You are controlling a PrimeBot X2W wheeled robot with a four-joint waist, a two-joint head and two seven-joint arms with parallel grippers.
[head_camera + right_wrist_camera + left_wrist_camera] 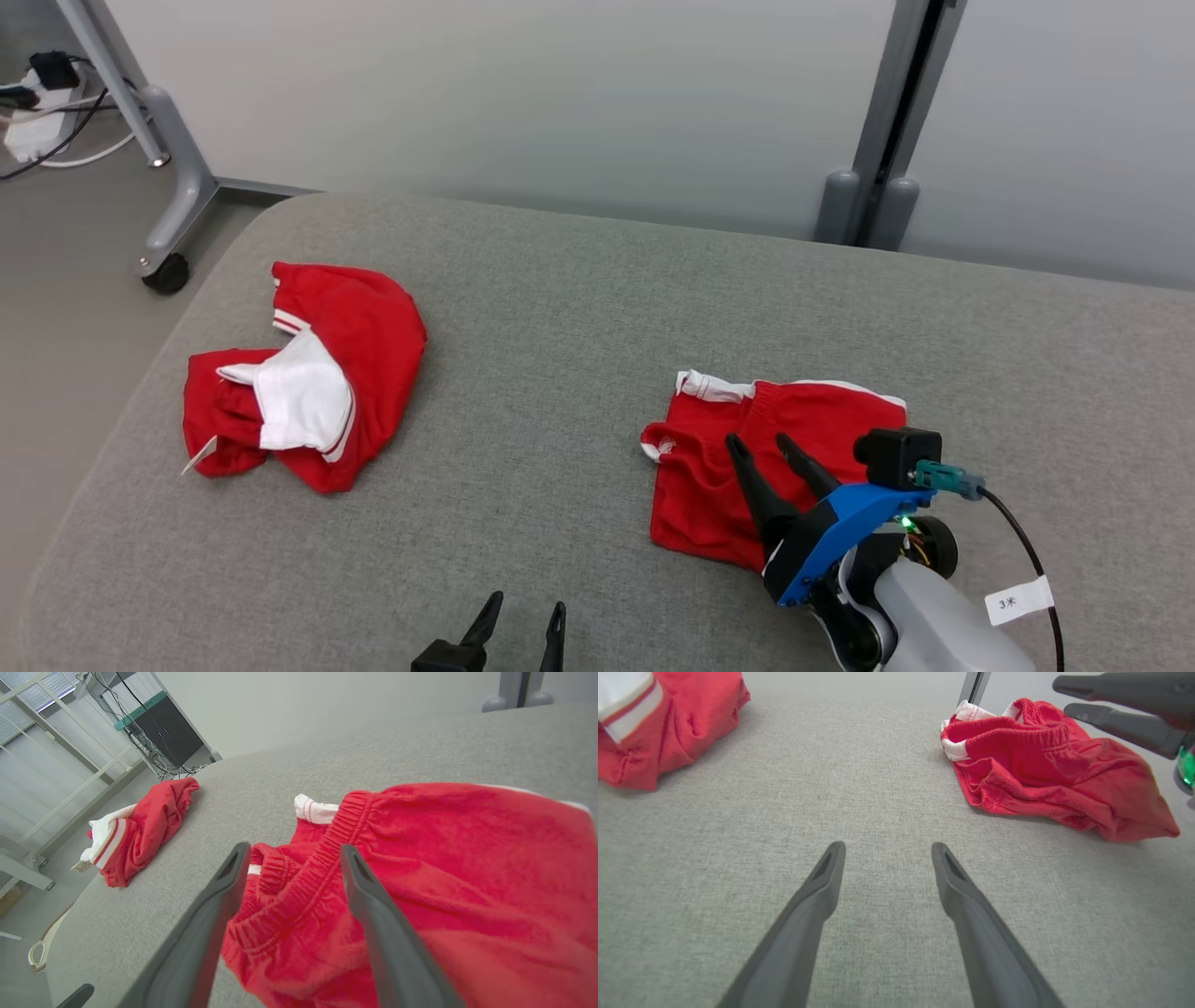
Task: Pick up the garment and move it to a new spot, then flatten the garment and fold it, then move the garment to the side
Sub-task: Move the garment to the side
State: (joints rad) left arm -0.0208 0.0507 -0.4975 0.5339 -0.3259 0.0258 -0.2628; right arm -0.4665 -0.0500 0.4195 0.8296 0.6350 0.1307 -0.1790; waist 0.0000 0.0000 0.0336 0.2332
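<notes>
The garment point(822, 411), red shorts with an elastic waistband and white trim, lies crumpled on the right of the grey padded table point(560, 308). My right gripper point(758, 441) hovers open over its near left part, the fingers spread above the waistband point(327, 858) with nothing between them. In the right wrist view, the right gripper point(295, 847) straddles the gathered band of the garment point(467, 858). My left gripper point(527, 602) is open at the table's front edge, over bare fabric. In the left wrist view, the left gripper point(888, 845) points at the table, with the garment point(1041, 765) to its upper right.
A second red and white piece of clothing point(345, 373) lies bunched at the table's left, near the edge. Behind the table stand a wall, a grey post point(882, 121) and a wheeled frame leg point(168, 271) with cables on the floor.
</notes>
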